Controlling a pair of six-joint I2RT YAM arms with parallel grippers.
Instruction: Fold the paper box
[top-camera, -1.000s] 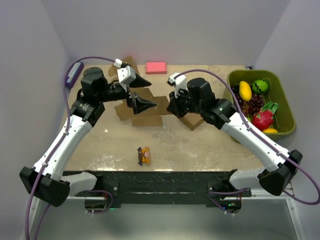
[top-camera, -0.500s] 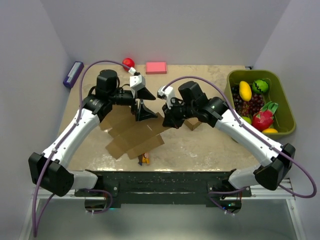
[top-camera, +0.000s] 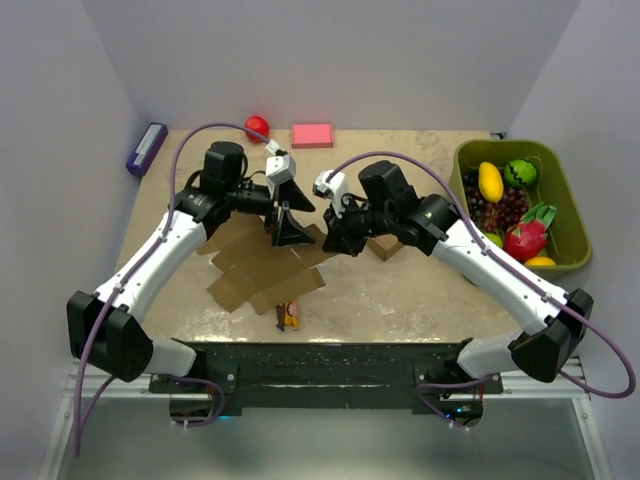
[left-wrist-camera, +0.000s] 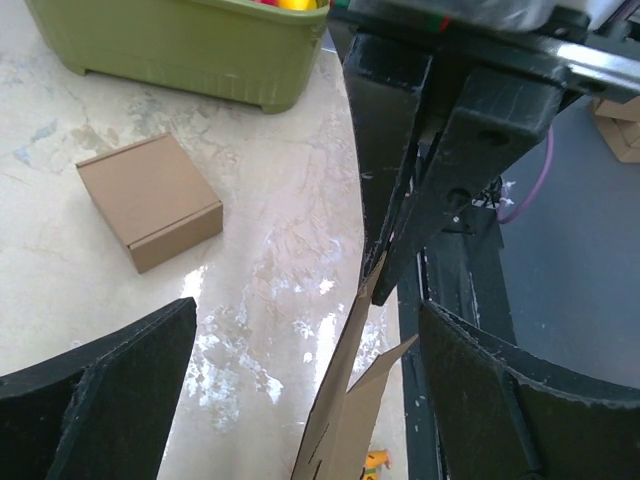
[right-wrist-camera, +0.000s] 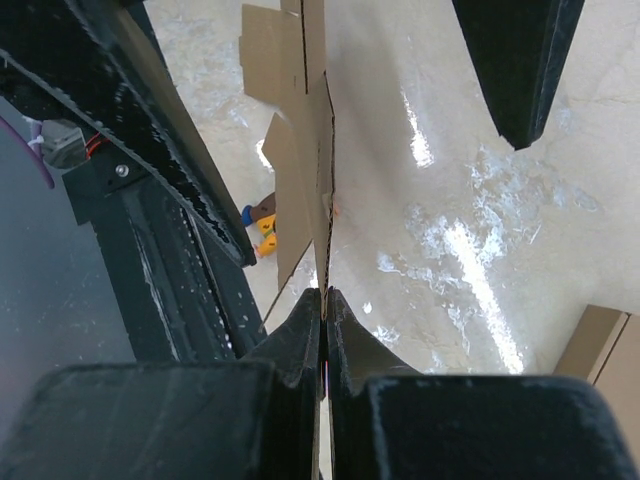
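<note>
The paper box (top-camera: 262, 272) is a flat brown cardboard cut-out with flaps, held up off the table at a tilt. My right gripper (top-camera: 328, 240) is shut on its right edge; in the right wrist view the fingers (right-wrist-camera: 323, 295) pinch the thin sheet (right-wrist-camera: 305, 130) edge-on. My left gripper (top-camera: 290, 225) is open just left of the right one. In the left wrist view the sheet's edge (left-wrist-camera: 345, 410) rises between its spread fingers (left-wrist-camera: 308, 308) without touching either.
A small squarish cardboard box (top-camera: 385, 243) sits under the right arm. A green bin (top-camera: 470, 160) of toy fruit stands at the right. A small yellow toy (top-camera: 289, 315) lies near the front edge. A pink block (top-camera: 312, 135), a red ball (top-camera: 257, 126) and a purple object (top-camera: 147, 147) are at the back.
The sheet went from being held up near the table's back to being spread further toward the front in the right gripper. The left gripper has swung in close beside the right one.
</note>
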